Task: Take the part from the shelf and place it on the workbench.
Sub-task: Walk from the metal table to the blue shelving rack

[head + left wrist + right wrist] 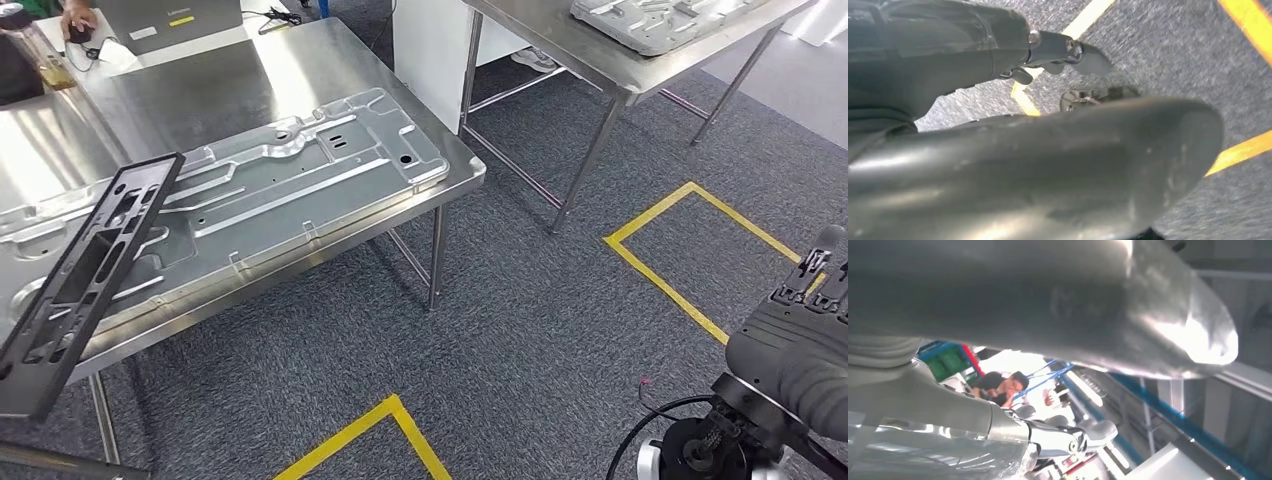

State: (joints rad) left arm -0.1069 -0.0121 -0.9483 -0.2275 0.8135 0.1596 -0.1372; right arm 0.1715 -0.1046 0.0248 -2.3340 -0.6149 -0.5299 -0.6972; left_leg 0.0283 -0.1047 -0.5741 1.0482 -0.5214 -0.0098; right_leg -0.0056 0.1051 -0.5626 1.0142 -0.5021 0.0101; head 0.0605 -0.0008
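Note:
A long black frame part (85, 270) lies slantwise on the near left end of the steel workbench (200, 90). Its upper end is on a large pressed sheet-metal panel (290, 180) lying on the bench. Its lower end runs out at the lower left of the head view. My left hand (1063, 55) is empty; the wrist view shows curled fingers (1088, 57) above grey carpet. My right hand (800, 310) is raised at the right, over the floor, away from the bench. It holds nothing, fingers (1088, 432) apart.
A second steel table (610, 60) with another metal panel (660, 20) stands at the back right. Yellow tape squares (690, 260) mark the grey carpet. A person's hand (75, 15) and a laptop (180, 20) are at the workbench's far end.

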